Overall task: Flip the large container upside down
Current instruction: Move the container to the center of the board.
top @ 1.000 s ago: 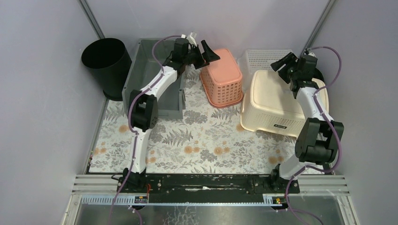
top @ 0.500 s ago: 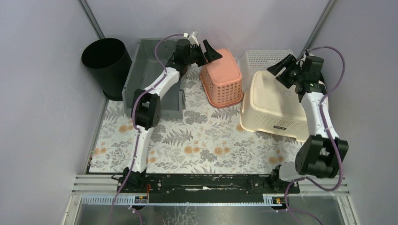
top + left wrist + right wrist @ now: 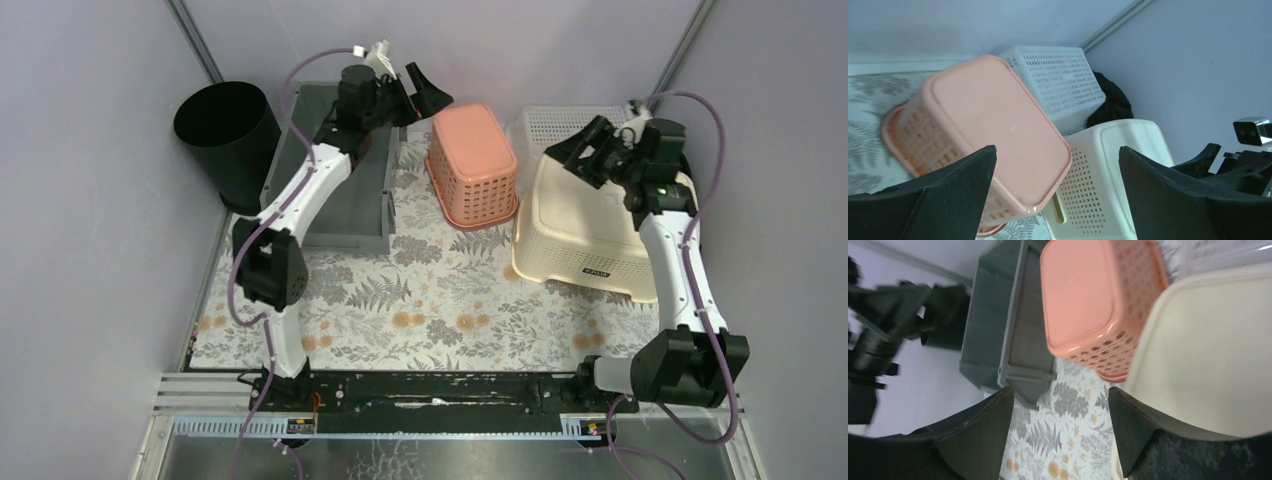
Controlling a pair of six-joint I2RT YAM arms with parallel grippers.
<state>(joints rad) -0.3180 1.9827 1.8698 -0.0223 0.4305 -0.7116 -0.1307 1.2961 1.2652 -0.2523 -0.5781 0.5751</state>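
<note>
The large cream perforated container [image 3: 580, 215] lies bottom up at the right of the mat. It also shows in the left wrist view [image 3: 1113, 170] and the right wrist view [image 3: 1213, 350]. My right gripper [image 3: 580, 152] is open and empty above its far left corner; in the right wrist view [image 3: 1060, 390] its jaws stand wide apart over the mat. My left gripper [image 3: 420, 88] is open and empty, raised at the back, left of the pink basket [image 3: 473, 165]. In the left wrist view [image 3: 1057, 150] its jaws stand wide apart.
The pink basket lies bottom up beside the cream container [image 3: 983, 125]. A grey bin [image 3: 345, 215] stands open at the back left, under my left arm. A black bucket [image 3: 225, 135] stands in the back left corner. A white mesh basket [image 3: 565, 125] sits behind the cream container.
My left gripper has lifted and drawn back to the left, away from the pink basket. My right gripper has moved left and up over the cream container's far edge. Both stay open.
</note>
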